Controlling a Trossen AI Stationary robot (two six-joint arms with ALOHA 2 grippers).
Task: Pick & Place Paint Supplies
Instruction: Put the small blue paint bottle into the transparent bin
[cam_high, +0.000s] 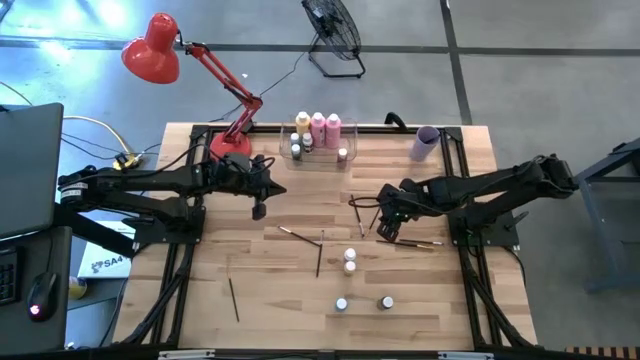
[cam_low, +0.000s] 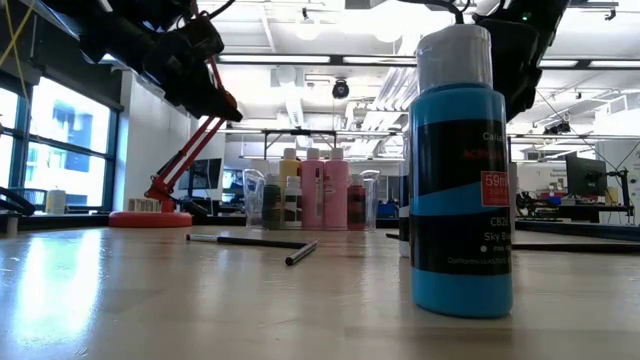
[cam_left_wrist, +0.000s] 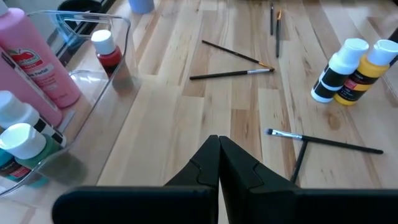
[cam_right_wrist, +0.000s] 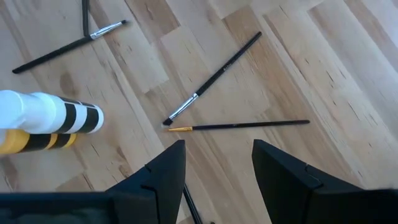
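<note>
The clear bin (cam_high: 320, 142) stands at the table's far middle and holds the pink and yellow tall bottles (cam_high: 318, 127) and a few tiny ones (cam_left_wrist: 107, 50). Several tiny white-capped bottles (cam_high: 350, 260) stand on the near middle of the table, the blue one (cam_low: 460, 170) closest to the low camera. Several brushes lie flat on the wood (cam_high: 298, 236) (cam_right_wrist: 214, 78) (cam_right_wrist: 239, 126). My left gripper (cam_high: 260, 207) (cam_left_wrist: 219, 155) hovers shut and empty near the bin. My right gripper (cam_high: 386, 228) (cam_right_wrist: 217, 165) hangs open over two brushes right of centre, touching nothing.
A lilac cup (cam_high: 425, 143) stands at the far right of the table and a red desk lamp's base (cam_high: 230, 142) at the far left. A white bottle (cam_left_wrist: 339, 68) and a yellow bottle (cam_left_wrist: 367, 68) stand together. A brush lies on the near left side.
</note>
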